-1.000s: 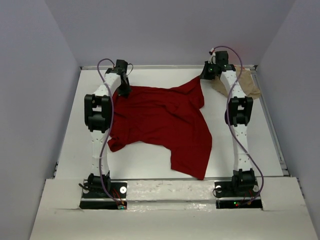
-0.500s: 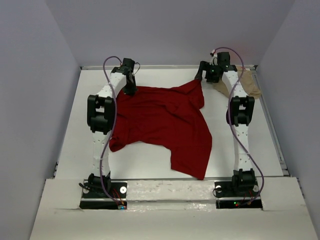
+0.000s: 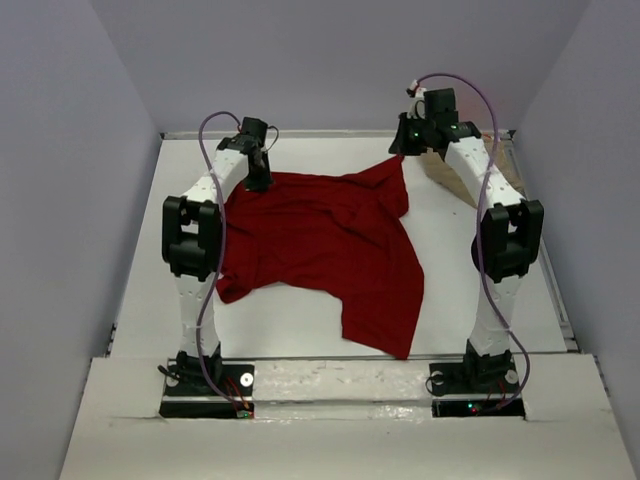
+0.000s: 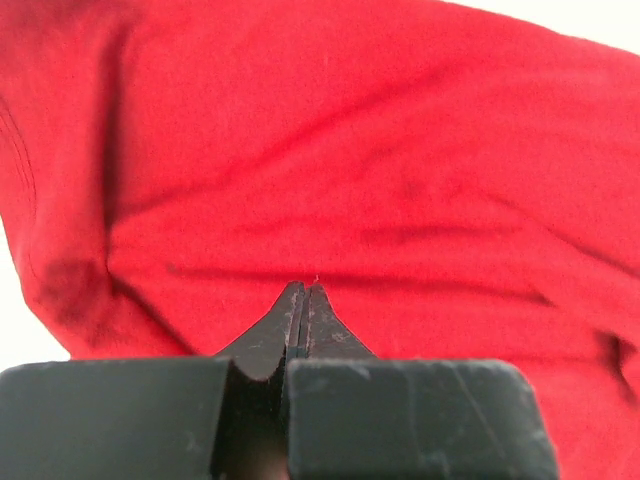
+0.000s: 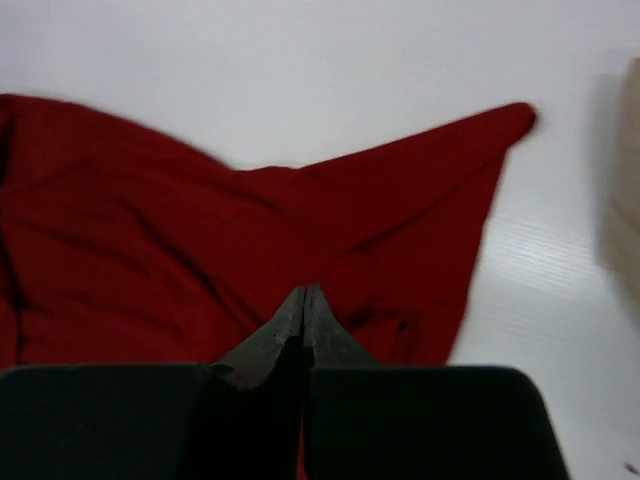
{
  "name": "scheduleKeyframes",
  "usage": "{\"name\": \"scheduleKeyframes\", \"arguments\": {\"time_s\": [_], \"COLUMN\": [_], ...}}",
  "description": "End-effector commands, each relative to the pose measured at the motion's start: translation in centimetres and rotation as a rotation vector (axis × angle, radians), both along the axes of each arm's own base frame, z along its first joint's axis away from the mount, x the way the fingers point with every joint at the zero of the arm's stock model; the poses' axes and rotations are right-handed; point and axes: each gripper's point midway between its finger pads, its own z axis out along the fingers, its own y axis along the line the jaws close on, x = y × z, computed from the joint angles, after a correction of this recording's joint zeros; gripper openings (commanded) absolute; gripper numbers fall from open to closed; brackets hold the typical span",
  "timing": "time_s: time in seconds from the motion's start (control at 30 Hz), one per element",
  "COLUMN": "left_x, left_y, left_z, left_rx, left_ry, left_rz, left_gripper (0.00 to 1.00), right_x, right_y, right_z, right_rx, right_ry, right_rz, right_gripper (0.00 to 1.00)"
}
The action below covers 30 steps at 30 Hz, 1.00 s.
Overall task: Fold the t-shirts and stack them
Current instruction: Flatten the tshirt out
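The dark red t-shirt [image 3: 320, 240] lies open and rumpled across the middle of the white counter [image 3: 280, 320], filling most of the space between your two arms. Seen from overhead, one pointed corner reaches toward the far right. A sleeve curls out at the near left, and a long flap runs down toward the near edge, close to the base of your right arm. Creases cross the cloth from side to side.

Your left gripper [image 3: 261, 184] hangs at the shirt's far left edge with its fingers pressed together. Its wrist camera shows the closed tips over red fabric that fills nearly the whole view, with slivers of bare counter at the corners. No cloth shows between the fingers, and these views do not tell you whether the tips touch the shirt.

Your right gripper [image 3: 402, 149] sits at the far right, just beside the pointed corner, its fingers likewise pressed together and holding nothing. Its wrist camera looks down on that corner lying flat on the counter. The corner's tip points toward the tan t-shirt [image 5: 628, 180], a blurred beige strip at the right edge of the view, with bare counter between the two. From overhead, the tan shirt lies in the far right corner of the counter, largely hidden behind your right arm.
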Motion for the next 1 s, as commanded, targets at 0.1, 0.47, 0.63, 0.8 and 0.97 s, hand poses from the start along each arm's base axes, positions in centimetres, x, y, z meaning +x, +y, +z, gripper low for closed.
{"name": "scheduleKeyframes", "arguments": {"time_s": [0.1, 0.47, 0.63, 0.8, 0.97], "left_x": [-2.2, 0.0, 1.2, 1.1, 0.8], "left_y": [-0.5, 0.2, 1.4, 1.7, 1.8], "left_z": [0.9, -0.4, -1.3, -2.4, -3.3], "left_rx": [-0.03, -0.067, -0.089, -0.087, -0.087], "left_ry": [0.0, 0.042, 0.056, 0.075, 0.094], "left_rz": [-0.028, -0.017, 0.011, 0.016, 0.016], "left_gripper": [0.0, 0.0, 0.0, 0.0, 0.0], "right_x": [-7.2, -5.5, -3.3, -1.3, -0.7], "right_y": [5.8, 6.3, 6.7, 6.3, 5.0], "right_z": [-5.0, -6.1, -7.8, -9.2, -10.8], "right_rx": [0.108, 0.108, 0.118, 0.108, 0.095], "right_ry": [0.134, 0.132, 0.164, 0.165, 0.193], "right_rz": [0.154, 0.163, 0.177, 0.152, 0.115], "right_gripper": [0.0, 0.0, 0.0, 0.0, 0.0]}}
